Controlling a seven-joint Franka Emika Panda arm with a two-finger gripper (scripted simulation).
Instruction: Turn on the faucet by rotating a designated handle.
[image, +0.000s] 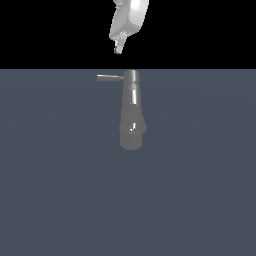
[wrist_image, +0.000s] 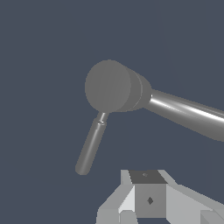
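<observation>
The faucet (image: 132, 112) is a grey shiny metal cylinder on the blue-grey floor, with its wider rounded end nearer the camera in the exterior view. The handle (image: 110, 77), a short thin rod, juts from the narrow end toward the exterior view's left. My gripper (image: 118, 48) hangs above the narrow end and the handle, touching neither. Its fingers look pressed together and hold nothing. In the wrist view the faucet (wrist_image: 183, 111) shows its round end cap, the handle (wrist_image: 90, 146) sticks out beside it, and the gripper (wrist_image: 147, 183) is a short way from the rod.
The white arm link (image: 131, 17) comes down from the top of the exterior view against a black background. The flat blue-grey floor (image: 200, 190) stretches all round the faucet.
</observation>
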